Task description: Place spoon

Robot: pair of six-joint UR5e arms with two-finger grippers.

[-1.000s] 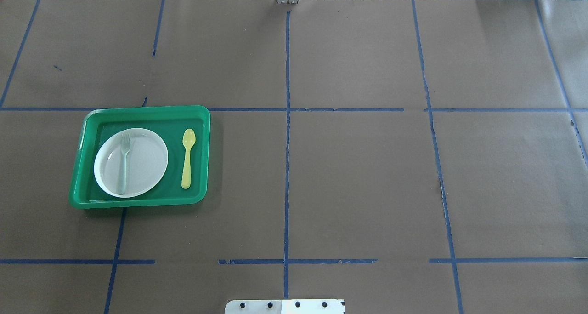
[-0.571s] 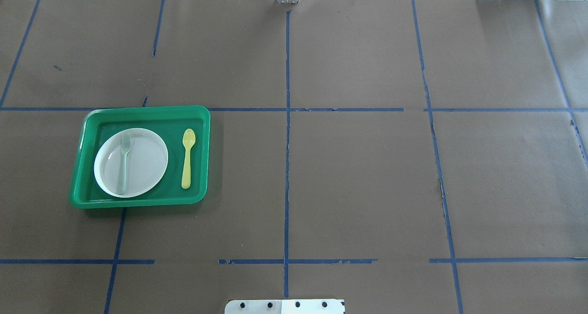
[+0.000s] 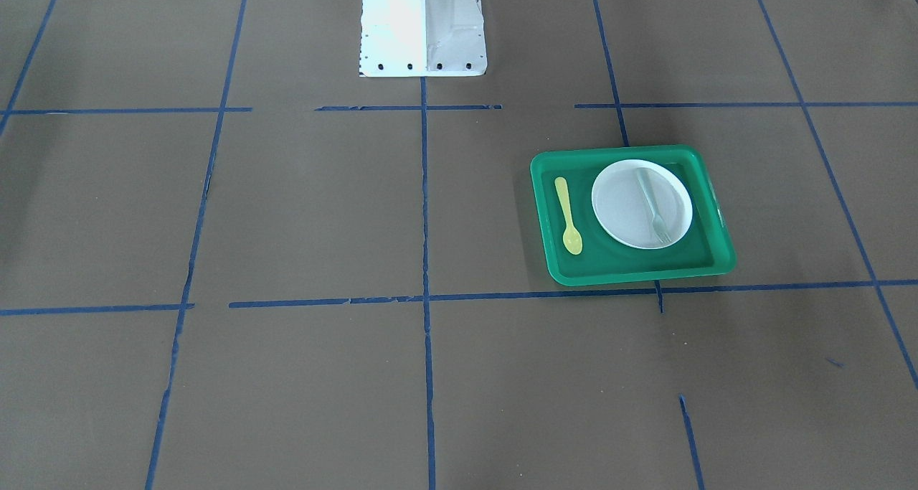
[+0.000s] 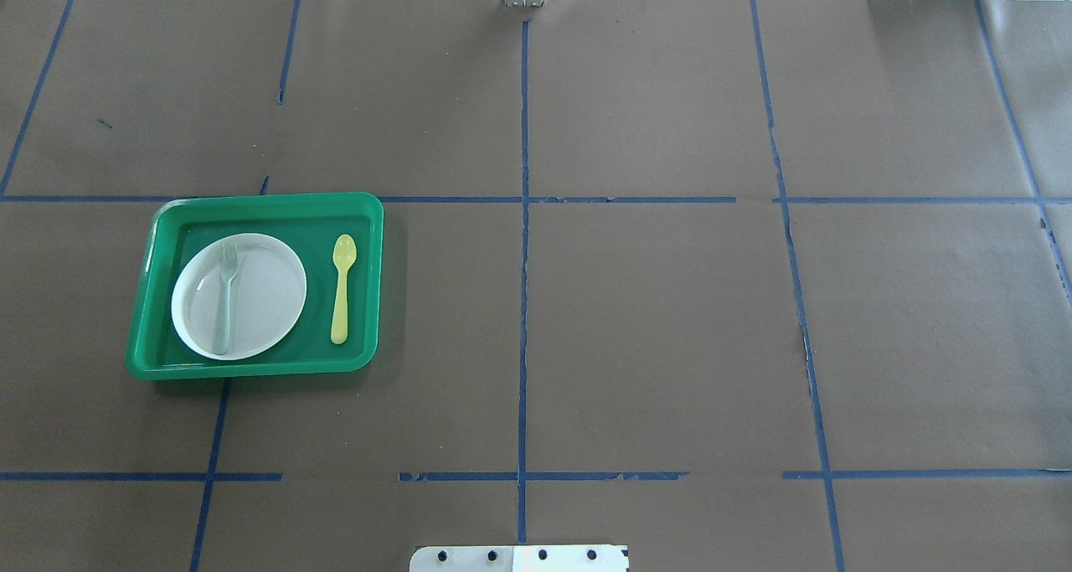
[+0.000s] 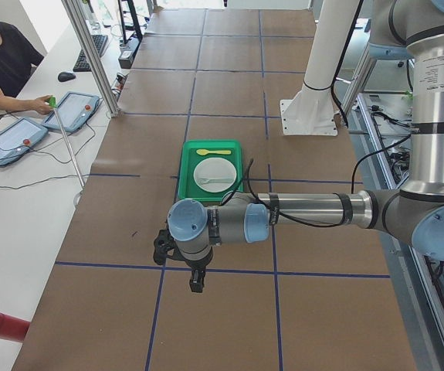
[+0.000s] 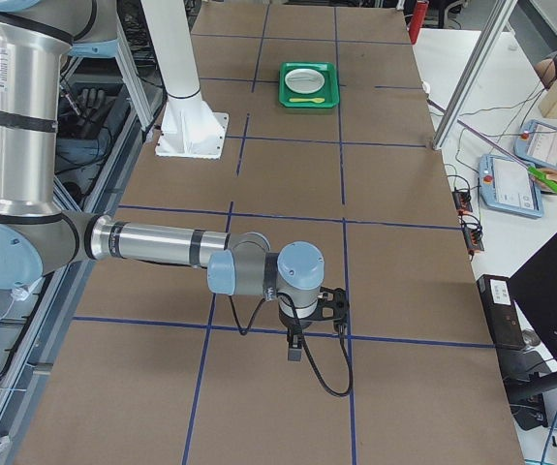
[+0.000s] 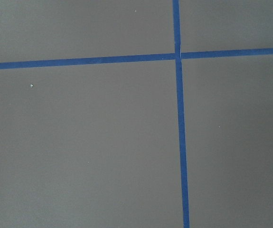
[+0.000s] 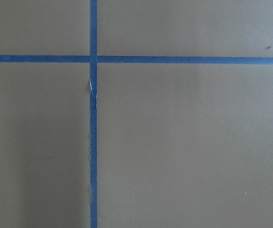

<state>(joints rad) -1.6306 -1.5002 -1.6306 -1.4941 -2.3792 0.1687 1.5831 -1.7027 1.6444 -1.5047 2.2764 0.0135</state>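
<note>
The yellow spoon (image 4: 342,291) lies flat in the right part of the green tray (image 4: 251,203), beside the white plate (image 4: 264,304), bowl pointing away from the robot. It also shows in the front view (image 3: 569,217) and the side views (image 5: 214,152) (image 6: 307,100). A pale fork (image 4: 226,300) lies on the plate. Neither gripper shows in the overhead or front view. The left gripper (image 5: 196,283) hangs clear of the tray, above the table's left end. The right gripper (image 6: 295,353) hangs above the right end. I cannot tell if either is open or shut.
The robot's white base (image 3: 423,38) stands at the table's near-robot edge. Blue tape lines grid the brown table cover (image 4: 670,321). An operator (image 5: 1,58) sits at a side desk with tablets. A metal pole (image 5: 90,54) stands by the table's edge.
The tray, plate, fork and spoon have not moved. A dark cable loop beyond the table's far edge is no longer in view.
</note>
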